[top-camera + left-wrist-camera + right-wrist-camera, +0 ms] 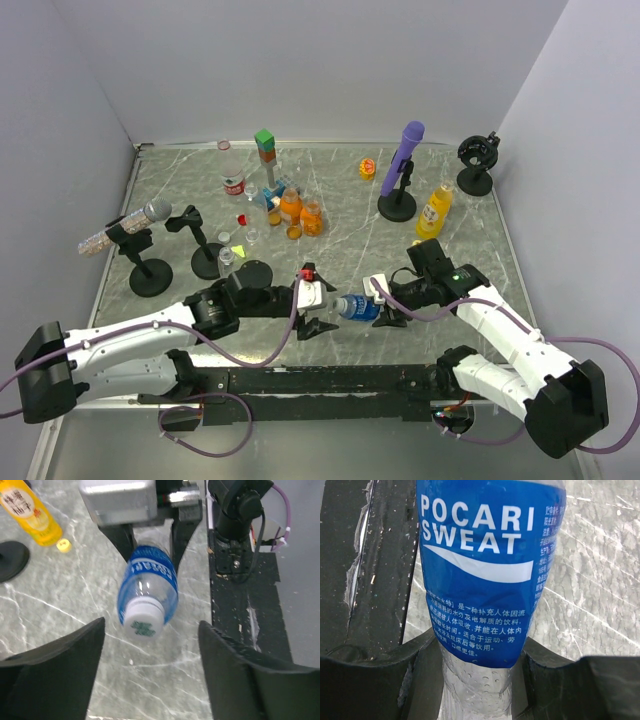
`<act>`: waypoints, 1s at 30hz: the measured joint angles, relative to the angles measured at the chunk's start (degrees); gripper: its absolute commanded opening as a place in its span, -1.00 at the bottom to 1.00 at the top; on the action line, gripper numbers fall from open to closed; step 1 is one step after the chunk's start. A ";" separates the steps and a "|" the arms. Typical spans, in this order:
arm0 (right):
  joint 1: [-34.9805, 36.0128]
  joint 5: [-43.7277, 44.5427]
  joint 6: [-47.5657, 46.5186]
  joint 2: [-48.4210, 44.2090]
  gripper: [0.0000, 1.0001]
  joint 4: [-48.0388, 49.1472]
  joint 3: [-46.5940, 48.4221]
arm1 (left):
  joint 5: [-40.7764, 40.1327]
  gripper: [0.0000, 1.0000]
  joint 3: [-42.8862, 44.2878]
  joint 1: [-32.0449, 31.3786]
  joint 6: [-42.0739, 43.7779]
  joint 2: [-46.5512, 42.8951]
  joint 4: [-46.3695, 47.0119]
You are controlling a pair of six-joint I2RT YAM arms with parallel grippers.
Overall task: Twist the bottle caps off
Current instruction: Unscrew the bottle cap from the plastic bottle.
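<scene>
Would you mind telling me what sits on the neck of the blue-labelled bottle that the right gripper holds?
A white cap with a green mark closes the blue-labelled bottle; its mouth and thread are hidden beneath.

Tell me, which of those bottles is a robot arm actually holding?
The blue-labelled Pocari Sweat bottle, gripped sideways in the right gripper near the front; the other bottles sit loose farther back.

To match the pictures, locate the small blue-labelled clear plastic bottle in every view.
Top external: the blue-labelled bottle, low centre.
Left wrist: centre, white cap toward camera.
Right wrist: fills the middle, label readable.
Shared landmark: grey marbled tabletop.
</scene>
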 measured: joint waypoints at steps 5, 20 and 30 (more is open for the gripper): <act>0.00 -0.02 -0.42 0.00 -0.63 -0.28 0.00 | 0.02 0.24 1.07 0.00 0.61 1.38 1.38; 0.00 -0.04 -0.87 -0.02 -0.63 -1.09 0.00 | 0.55 -0.99 1.44 0.02 -0.50 3.67 1.73; 0.00 -1.92 -0.15 -0.04 -0.64 -1.01 0.00 | -3.17 -0.99 5.99 0.02 -20.06 3.76 -4.94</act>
